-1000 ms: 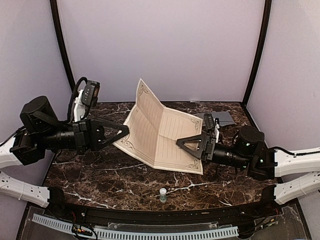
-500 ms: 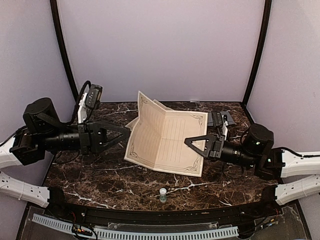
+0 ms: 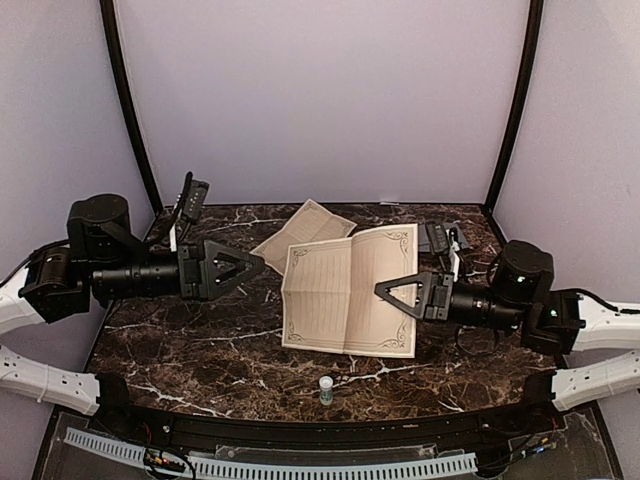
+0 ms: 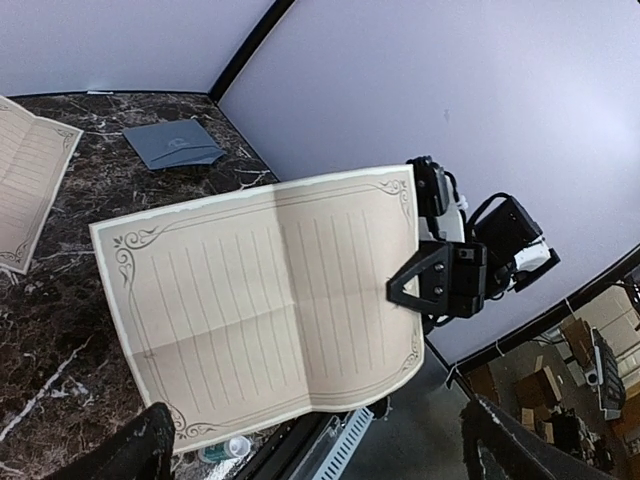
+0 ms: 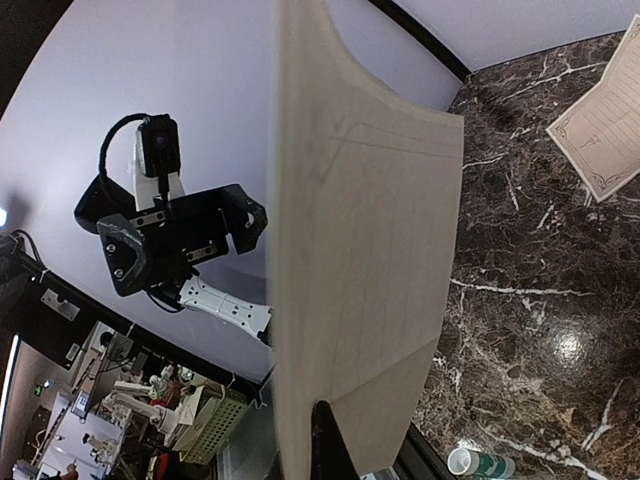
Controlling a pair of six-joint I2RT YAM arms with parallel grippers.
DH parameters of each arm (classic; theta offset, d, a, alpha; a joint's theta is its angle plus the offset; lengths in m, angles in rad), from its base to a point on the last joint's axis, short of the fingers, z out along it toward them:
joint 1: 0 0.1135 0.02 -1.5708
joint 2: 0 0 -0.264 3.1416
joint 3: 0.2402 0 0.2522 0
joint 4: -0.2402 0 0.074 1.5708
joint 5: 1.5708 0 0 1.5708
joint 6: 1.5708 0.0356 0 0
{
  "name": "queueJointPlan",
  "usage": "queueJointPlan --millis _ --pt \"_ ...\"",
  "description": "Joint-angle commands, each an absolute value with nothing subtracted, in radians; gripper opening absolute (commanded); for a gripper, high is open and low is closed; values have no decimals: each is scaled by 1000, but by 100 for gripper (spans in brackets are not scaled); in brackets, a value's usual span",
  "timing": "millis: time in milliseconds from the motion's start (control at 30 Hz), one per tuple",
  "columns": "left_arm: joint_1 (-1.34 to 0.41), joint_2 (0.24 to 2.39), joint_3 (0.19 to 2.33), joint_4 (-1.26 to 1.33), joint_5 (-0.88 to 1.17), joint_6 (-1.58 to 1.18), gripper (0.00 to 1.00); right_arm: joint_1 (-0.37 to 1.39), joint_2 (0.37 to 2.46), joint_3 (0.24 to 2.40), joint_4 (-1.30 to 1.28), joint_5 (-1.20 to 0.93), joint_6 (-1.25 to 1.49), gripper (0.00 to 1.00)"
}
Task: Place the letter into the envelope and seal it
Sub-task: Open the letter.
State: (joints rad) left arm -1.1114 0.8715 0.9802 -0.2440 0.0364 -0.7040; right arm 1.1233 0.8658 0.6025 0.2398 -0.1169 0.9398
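Unfolded tan letter (image 3: pixel 345 295), crossed by fold creases, held at the middle of its right edge by the right gripper (image 3: pixel 392 291), whose fingers are closed on the paper. In the right wrist view the sheet stands almost edge-on above one finger (image 5: pixel 325 445). Left of the letter, and apart from it, is the left gripper (image 3: pixel 245 267). Its fingers (image 4: pixel 140 455) are spread wide with nothing between them. The slate-grey envelope (image 4: pixel 175 143) lies flat on the marble table (image 3: pixel 200 340) beyond the letter's right edge, toward the back right corner and behind the right wrist. A second tan sheet (image 3: pixel 305 230) lies flat behind the letter's upper left corner. A small vial (image 3: pixel 325 389) stands upright in front of the letter's lower edge.
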Motion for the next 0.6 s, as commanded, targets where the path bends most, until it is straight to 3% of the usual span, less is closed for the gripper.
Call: queueJointPlan --millis 0,567 --pt "-1040 850 926 -275 57 -751 99 1118 846 630 271 -173 918 0" --pt "-1025 901 849 -157 201 -827 99 1118 835 636 428 -305 928 0"
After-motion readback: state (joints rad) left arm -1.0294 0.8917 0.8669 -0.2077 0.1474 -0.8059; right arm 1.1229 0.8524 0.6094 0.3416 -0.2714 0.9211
